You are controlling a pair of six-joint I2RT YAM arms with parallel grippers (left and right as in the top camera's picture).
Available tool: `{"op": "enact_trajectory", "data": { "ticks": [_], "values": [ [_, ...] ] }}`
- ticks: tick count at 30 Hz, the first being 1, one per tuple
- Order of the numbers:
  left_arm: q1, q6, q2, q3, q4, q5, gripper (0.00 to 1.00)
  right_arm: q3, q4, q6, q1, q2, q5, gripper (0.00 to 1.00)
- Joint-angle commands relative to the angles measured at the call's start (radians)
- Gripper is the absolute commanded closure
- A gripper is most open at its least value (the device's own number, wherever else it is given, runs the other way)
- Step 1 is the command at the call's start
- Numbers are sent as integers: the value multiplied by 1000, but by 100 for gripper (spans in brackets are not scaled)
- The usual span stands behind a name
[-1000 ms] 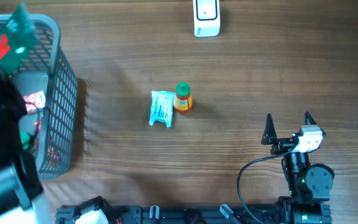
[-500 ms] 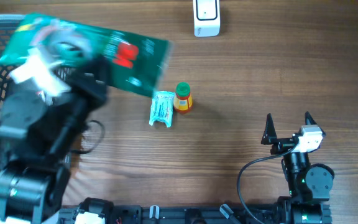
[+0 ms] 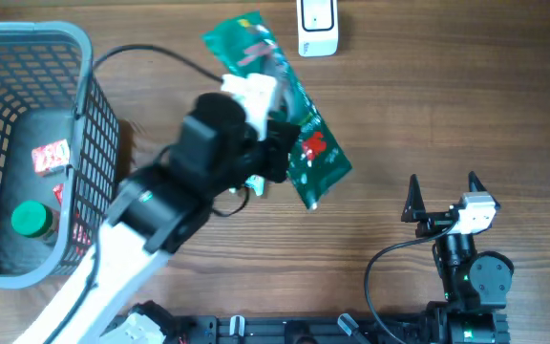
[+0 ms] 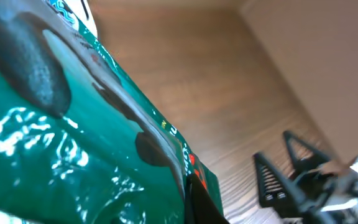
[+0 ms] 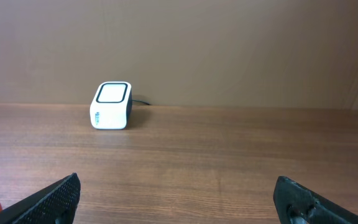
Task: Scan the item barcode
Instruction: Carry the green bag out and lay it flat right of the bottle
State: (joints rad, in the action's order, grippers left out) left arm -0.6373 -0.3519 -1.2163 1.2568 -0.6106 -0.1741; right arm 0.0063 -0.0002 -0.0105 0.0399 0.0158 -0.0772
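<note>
— What sits around it?
— A white scanner (image 3: 317, 27) at the far edge of the surface (image 3: 466, 86); a wire basket (image 3: 89, 67) at the left edge, a green-capped bottle (image 3: 29, 218) inside; the left arm (image 3: 160, 205) covers the middle.
— And the grippers?
— The left gripper (image 3: 273, 143) is clamped on the green packet (image 3: 315, 153), tilted, near the scanner; the right gripper (image 3: 442, 191) stands wide apart, empty, toward the near right corner.

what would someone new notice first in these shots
The big green packet stands out, gripped in the left end effector over the middle of the wooden table, close to the white scanner at the far edge. Next comes the grey mesh basket at the left, and the right end effector sitting open at the near right.
</note>
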Motion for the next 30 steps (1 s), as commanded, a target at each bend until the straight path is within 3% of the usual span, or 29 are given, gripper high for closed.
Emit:
{"op": "enact_trajectory", "data": {
  "ticks": [1, 12, 30],
  "values": [
    [-33, 60, -134, 7, 10, -8, 96, -1, 2, -13, -3, -2, 13, 0],
    [-154, 140, -360, 7, 29, -8, 96, -1, 2, -13, -3, -2, 13, 0],
    [-218, 109, -561, 6, 61, -19, 96, -1, 2, -13, -3, -2, 13, 0]
  ]
}}
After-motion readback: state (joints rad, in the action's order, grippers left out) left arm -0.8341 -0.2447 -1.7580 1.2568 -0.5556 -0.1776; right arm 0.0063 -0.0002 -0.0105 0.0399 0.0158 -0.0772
